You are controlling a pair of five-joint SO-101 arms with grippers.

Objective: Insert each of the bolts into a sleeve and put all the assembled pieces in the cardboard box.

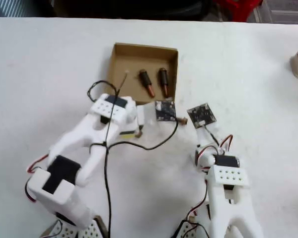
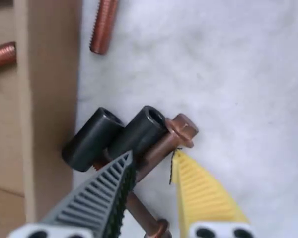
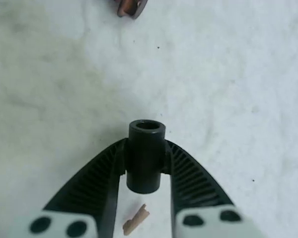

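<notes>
1. Cardboard box (image 1: 120,55): brown, shallow, open-topped, on the white surface (image 1: 49,59).
2. Inside the box, side by side: first assembled piece (image 1: 147,83) and second assembled piece (image 1: 163,82). Each has a dark sleeve end with copper thread protruding.
3. First loose sleeve (image 2: 92,140) and second loose sleeve (image 2: 139,133): black, on their sides, touching each other, just beside the box's outer wall.
4. Flanged bolt (image 2: 181,130): copper, against the second loose sleeve.
5. Second bolt (image 2: 139,213): partly hidden.
6. Third bolt (image 2: 103,27): threaded, apart from the sleeves, near the wall.
7. Held sleeve (image 3: 145,156): black, clamped between the fingers (image 3: 191,183) of the right gripper (image 3: 145,146), bore pointing past the fingertips.
</notes>
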